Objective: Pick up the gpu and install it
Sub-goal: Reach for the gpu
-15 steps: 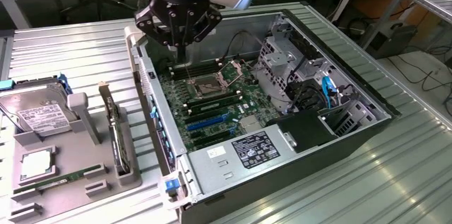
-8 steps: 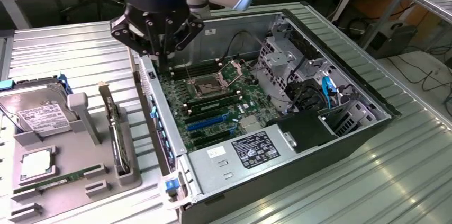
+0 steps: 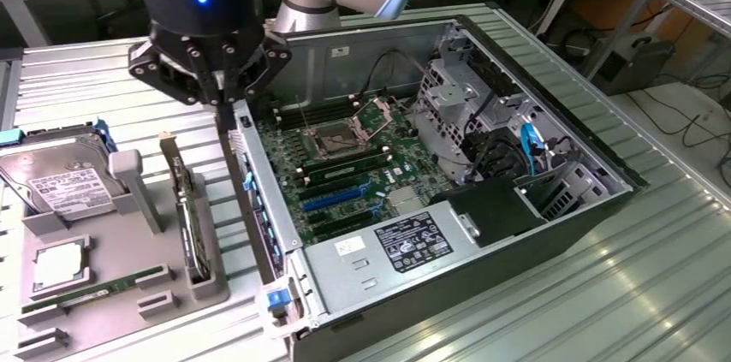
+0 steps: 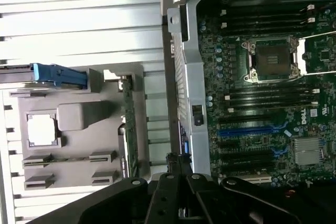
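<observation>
The gpu (image 3: 183, 208) is a thin dark card standing on edge in a slot of the grey holder tray (image 3: 120, 242), at the exterior view's left of the open computer case (image 3: 457, 165). In the wrist view the gpu (image 4: 127, 129) shows edge-on in the same tray (image 4: 79, 114). My gripper (image 3: 225, 98) hangs above the case's left wall, up and to the right of the card and apart from it. Its fingers are shut with nothing between them. The wrist view has the gripper (image 4: 178, 169) over that case wall. Blue expansion slots (image 3: 337, 197) lie bare on the motherboard.
The tray also carries a silver hard drive (image 3: 63, 178), a processor chip (image 3: 60, 264) and a green RAM stick (image 3: 98, 289). Inside the case are the open processor socket (image 3: 342, 135), drive cages (image 3: 468, 97) and cables. Ribbed metal table (image 3: 594, 293) surrounds everything.
</observation>
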`<state>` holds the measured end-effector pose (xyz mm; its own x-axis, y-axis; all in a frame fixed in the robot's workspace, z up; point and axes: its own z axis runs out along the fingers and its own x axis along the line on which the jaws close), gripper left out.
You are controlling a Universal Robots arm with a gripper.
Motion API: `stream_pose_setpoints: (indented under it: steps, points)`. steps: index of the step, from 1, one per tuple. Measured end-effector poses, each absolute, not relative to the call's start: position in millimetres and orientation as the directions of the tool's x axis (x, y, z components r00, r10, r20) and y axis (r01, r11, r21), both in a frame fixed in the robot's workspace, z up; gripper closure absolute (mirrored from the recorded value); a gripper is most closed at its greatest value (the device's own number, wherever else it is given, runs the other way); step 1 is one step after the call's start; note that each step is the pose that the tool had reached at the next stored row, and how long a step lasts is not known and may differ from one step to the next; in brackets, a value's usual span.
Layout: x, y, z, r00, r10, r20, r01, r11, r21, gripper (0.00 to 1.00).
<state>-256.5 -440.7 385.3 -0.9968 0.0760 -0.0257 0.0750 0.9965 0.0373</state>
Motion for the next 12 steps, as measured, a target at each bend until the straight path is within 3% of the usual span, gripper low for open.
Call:
stream_pose_setpoints:
  steps: [12]
  points:
    - [-314,-441,364,-0.997,0.076,-0.026,0.075,0.997,0.036,0.89]
